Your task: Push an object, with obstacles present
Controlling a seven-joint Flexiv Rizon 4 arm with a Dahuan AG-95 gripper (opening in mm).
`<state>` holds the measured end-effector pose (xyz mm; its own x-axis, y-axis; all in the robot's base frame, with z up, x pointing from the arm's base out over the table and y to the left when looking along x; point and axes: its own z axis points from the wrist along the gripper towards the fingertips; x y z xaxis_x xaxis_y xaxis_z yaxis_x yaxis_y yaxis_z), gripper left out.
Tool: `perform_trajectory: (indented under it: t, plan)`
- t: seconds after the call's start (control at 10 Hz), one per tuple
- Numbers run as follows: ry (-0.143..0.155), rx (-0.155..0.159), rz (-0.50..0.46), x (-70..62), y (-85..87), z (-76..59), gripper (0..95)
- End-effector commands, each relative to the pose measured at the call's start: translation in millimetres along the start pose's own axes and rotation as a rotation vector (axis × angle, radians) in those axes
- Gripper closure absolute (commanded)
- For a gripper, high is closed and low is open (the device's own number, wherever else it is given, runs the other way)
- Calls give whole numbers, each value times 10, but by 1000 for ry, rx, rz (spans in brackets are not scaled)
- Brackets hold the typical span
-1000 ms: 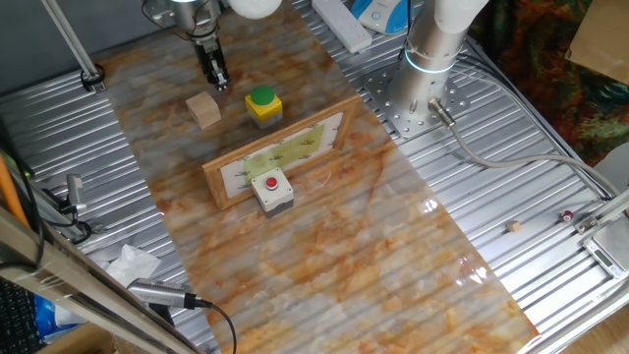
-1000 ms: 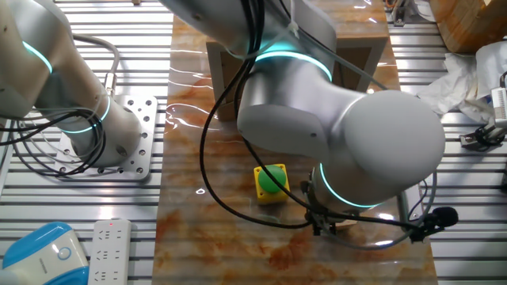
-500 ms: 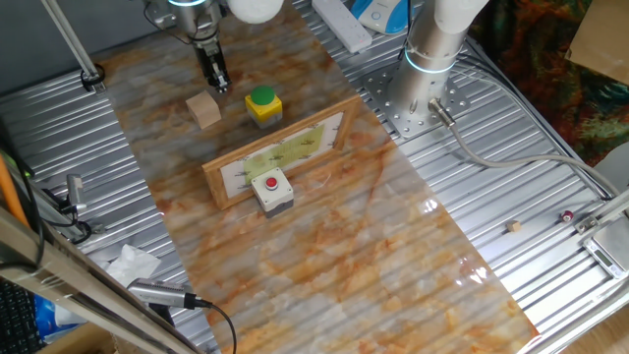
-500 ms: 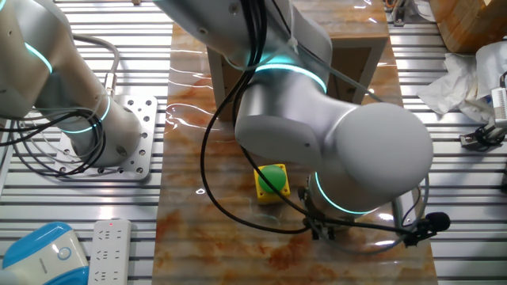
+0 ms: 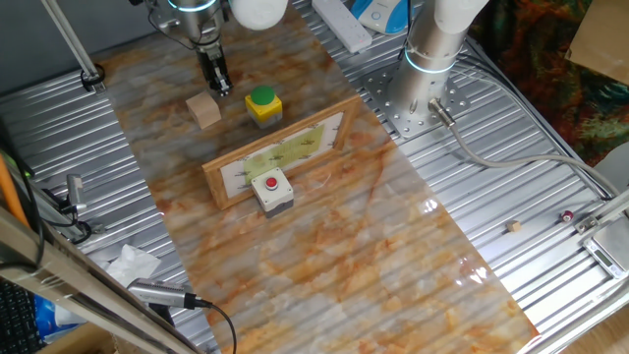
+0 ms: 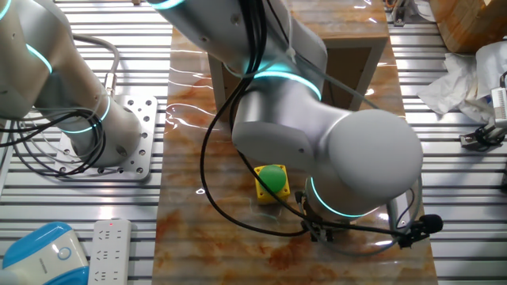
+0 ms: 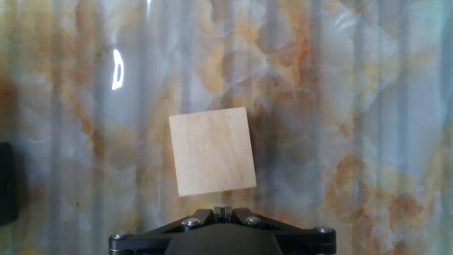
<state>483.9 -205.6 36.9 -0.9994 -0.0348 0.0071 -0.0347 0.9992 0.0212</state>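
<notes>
With jaws pressed together, the gripper (image 5: 222, 87) should push the light, rigid wooden cube (image 7: 212, 151) squarely mid-face, since it likely slides easily on the table (image 5: 393, 256).

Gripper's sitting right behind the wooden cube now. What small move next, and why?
Probably ease the gripper forward into the wooden cube to begin the push. The hand view shows the cube just ahead of the shut fingertips, roughly centred, with a sliver of gap. The yellow box with green button sits off to one side.

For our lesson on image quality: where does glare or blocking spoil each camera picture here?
Hand view: a bright glare streak upper left, wooden cube sharp. The other fixed view: the arm's bulk hides the cube, reflections streak the table. One fixed view: evenly lit, faint sheen on the marbled surface.
</notes>
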Motion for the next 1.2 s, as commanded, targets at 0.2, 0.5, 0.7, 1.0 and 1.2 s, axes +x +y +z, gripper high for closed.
perform_trajectory:
  t: [0.2,0.5,0.7,1.0,1.2]
  plan:
    - [-2,2,-5,-7,-1,16,950]
    - [-8,5,-13,-32,7,55,950]
    - [-7,7,-18,-48,2,67,950]
    - [-6,22,-40,-69,-8,63,950]
    - [-8,22,-46,-98,-22,58,950]
